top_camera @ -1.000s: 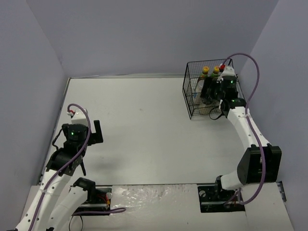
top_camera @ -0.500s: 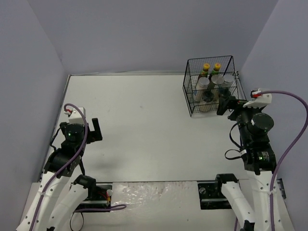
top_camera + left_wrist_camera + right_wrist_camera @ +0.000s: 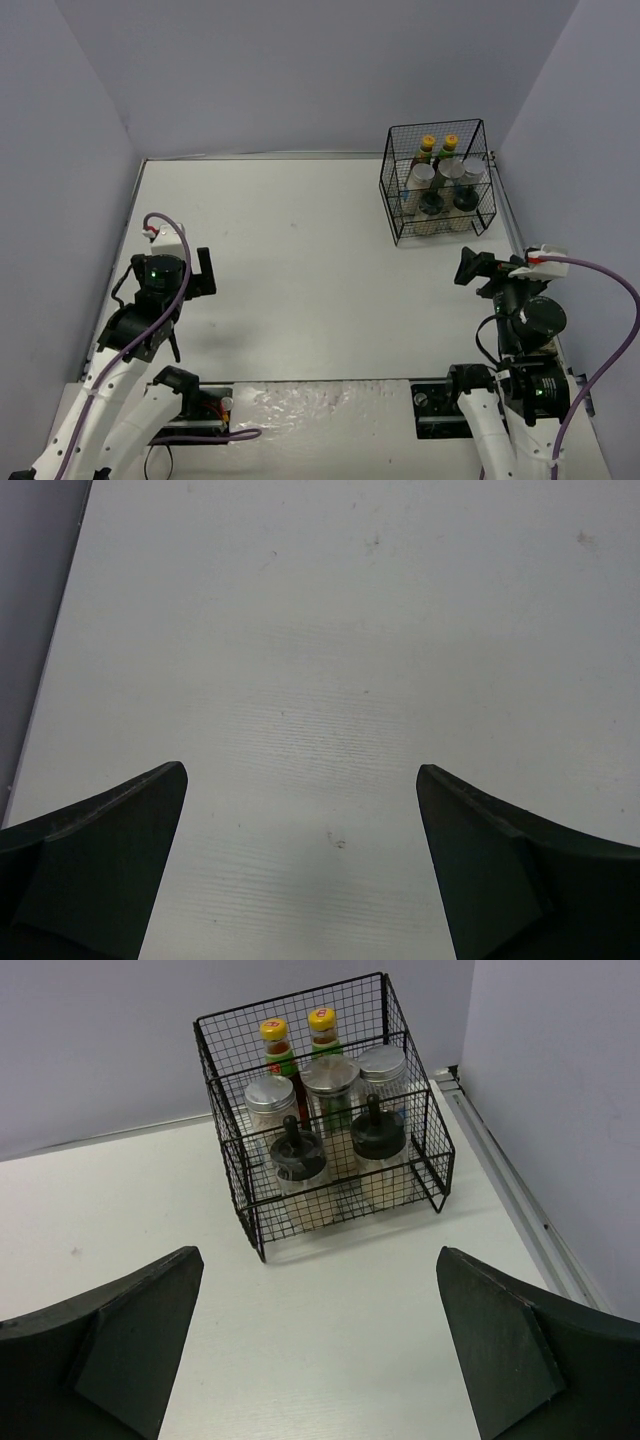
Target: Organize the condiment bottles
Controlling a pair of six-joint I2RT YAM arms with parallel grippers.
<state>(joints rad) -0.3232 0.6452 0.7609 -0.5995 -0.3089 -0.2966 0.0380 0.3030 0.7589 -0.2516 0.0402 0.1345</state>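
Note:
The condiment bottles all stand inside a black wire basket [image 3: 392,195] at the far right. Two dark sauce bottles with yellow caps [image 3: 274,1032] are at the back. Three pale silver-lidded jars [image 3: 332,1075] sit in the middle row. Two clear shakers with black caps [image 3: 300,1155] are in the lower front section. My right gripper [image 3: 320,1252] is open and empty, well back from the basket [image 3: 262,1222] and pointing at it. My left gripper [image 3: 300,770] is open over bare white table at the near left [image 3: 205,272], with nothing between its fingers.
Grey-violet walls close in the white table [image 3: 300,260] on the left, back and right. A pale rail [image 3: 510,1190] runs along the table's right edge beside the basket. Both arm bases sit at the near edge.
My right arm has pulled back from the basket toward the near edge, its gripper empty. The left arm has only shifted slightly.

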